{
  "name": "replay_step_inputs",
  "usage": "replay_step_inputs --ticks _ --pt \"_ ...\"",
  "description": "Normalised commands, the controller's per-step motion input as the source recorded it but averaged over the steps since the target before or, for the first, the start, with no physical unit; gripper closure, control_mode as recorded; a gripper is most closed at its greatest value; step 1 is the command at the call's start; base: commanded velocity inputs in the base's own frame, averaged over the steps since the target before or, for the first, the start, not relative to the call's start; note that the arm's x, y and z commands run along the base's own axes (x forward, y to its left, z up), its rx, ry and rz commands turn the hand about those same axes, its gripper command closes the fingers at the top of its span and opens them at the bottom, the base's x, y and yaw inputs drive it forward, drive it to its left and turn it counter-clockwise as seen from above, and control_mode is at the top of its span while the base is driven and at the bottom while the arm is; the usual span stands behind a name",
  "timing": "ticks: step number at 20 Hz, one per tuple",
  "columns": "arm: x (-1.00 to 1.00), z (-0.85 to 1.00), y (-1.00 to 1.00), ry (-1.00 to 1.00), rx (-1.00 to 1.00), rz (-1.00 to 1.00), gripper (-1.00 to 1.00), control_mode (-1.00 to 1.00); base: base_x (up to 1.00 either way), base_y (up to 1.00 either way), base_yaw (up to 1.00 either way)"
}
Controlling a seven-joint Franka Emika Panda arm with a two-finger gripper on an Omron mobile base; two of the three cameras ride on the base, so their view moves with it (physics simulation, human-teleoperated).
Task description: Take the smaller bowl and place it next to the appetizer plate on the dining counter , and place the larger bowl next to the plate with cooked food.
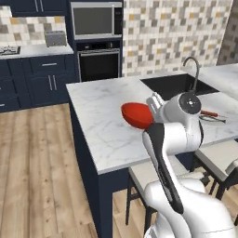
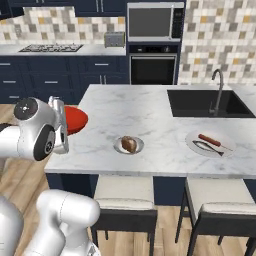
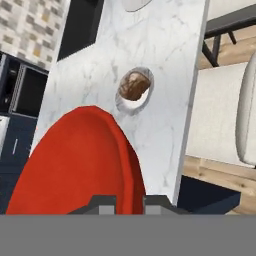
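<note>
The hand (image 3: 129,201) grips the glossy red smaller bowl (image 1: 137,114) by its rim above the veined marble dining counter (image 1: 104,123).

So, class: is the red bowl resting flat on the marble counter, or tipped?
Tipped. The smaller bowl is held on edge above the dining counter, its rim facing sideways.

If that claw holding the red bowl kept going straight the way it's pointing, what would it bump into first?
Probably the appetizer plate on the dining counter: the hand view looks past the smaller bowl straight at it. Depth is unclear, though.
</note>
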Motion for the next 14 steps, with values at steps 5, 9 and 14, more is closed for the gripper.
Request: replay_step_inputs --ticks 5,9,14 --pt "0.25 -0.57 -0.3 0.19 -0.07 0.16 1.0 -1.0 0.0 0.0 0.0" --pt "-0.13 -0.89 0.03 0.01 -0.22 0.12 1.0 -1.0 0.0 0.0 0.0" --pt "0.42 -0.43 0.0 -0.01 -0.13 0.0 1.0 -1.0 0.0 0.0 0.0"
